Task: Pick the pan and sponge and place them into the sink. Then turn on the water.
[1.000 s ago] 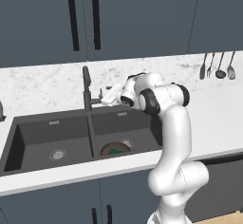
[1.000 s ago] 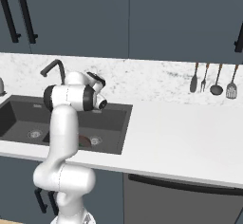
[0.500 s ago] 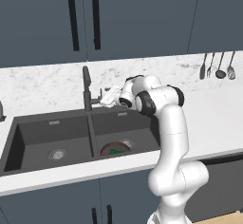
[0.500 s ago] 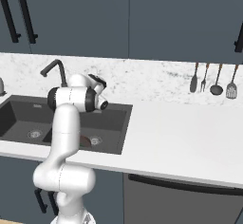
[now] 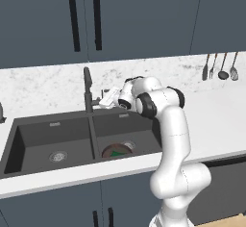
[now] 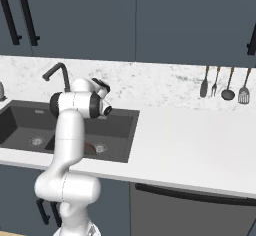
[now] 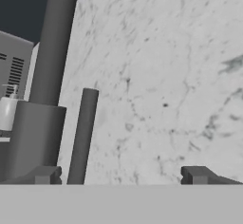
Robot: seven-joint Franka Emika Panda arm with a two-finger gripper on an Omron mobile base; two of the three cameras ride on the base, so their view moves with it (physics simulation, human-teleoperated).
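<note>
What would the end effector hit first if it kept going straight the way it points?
Probably the tap's thin lever, which stands between the open end effector fingers, just ahead; beyond it is the marble backsplash. Depth is uncertain.

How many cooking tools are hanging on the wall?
4. They hang in a row on the marble wall above the counter, right of the sink: a spatula, a fork, a ladle and a slotted turner. None looks hidden.
</note>
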